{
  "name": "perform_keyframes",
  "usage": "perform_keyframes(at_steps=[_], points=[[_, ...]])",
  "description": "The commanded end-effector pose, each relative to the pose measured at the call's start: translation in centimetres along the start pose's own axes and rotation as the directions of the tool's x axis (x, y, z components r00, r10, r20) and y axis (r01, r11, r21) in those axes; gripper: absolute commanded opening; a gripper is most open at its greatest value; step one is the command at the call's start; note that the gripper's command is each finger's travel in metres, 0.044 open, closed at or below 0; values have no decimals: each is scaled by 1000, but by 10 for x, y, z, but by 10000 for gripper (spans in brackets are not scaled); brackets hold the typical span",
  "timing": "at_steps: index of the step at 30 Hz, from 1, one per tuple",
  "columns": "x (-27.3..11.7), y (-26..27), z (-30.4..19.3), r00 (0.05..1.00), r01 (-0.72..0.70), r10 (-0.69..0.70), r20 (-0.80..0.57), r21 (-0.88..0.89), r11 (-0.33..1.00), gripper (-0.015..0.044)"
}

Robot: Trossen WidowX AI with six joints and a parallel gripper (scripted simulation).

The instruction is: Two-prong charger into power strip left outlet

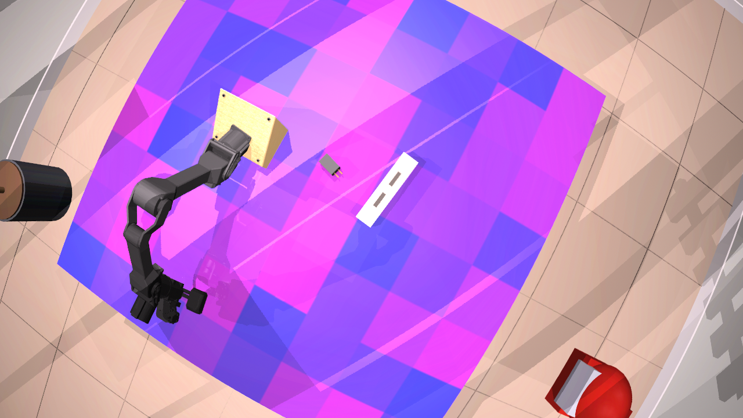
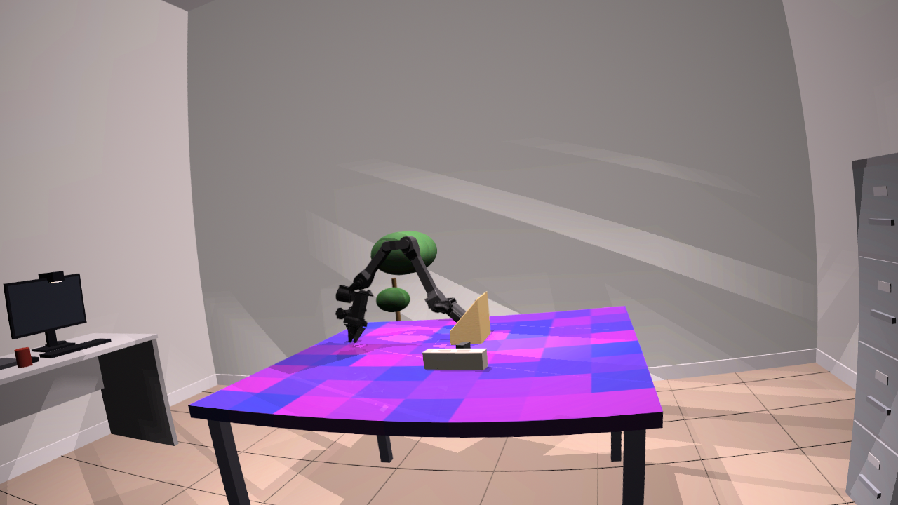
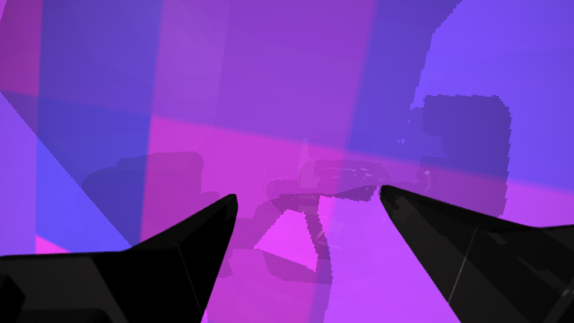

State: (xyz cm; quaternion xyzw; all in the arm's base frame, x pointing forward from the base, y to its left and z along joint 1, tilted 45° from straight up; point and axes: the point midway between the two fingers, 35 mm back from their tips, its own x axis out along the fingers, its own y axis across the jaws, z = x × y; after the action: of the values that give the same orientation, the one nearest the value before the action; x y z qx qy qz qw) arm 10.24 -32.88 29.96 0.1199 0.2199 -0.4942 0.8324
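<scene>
Arched high, bent downward at wrist, with fingers [image 2: 353,334] spread, gripping nothing. Apparently hovering low over table [image 1: 441,291] [image 2: 533,395] [image 3: 269,67], well apart from charger [image 1: 329,164] [image 2: 462,345].

Office-like room, plain grey walls with pale skirting. Desk [image 2: 135,339] at one side carried dark monitor [image 2: 45,306], keyboard [image 2: 76,348] and red mug [image 2: 23,357]. Tall grey filing cabinet [image 2: 879,326], drawers fitted with handles and label plates, stood opposite. Green potted-type plant [image 2: 393,299] showed behind table [image 2: 426,428] with checkered top. Floor [image 1: 613,171] [image 2: 533,480] was beige tile.
</scene>
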Motion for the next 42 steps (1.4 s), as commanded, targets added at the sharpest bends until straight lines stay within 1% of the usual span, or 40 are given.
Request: perform_keyframes(at_steps=[1,25,31,35,42], points=[[3,17,0,999,-36,36,-11,-15,999,440],[18,112,-12,965,-244,236,-111,-67,967,440],[21,135,-4,949,-309,302,-91,-87,947,440],[14,151,2,938,-345,338,-77,-103,933,440],[4,173,-10,919,-394,382,-99,-158,906,440]])
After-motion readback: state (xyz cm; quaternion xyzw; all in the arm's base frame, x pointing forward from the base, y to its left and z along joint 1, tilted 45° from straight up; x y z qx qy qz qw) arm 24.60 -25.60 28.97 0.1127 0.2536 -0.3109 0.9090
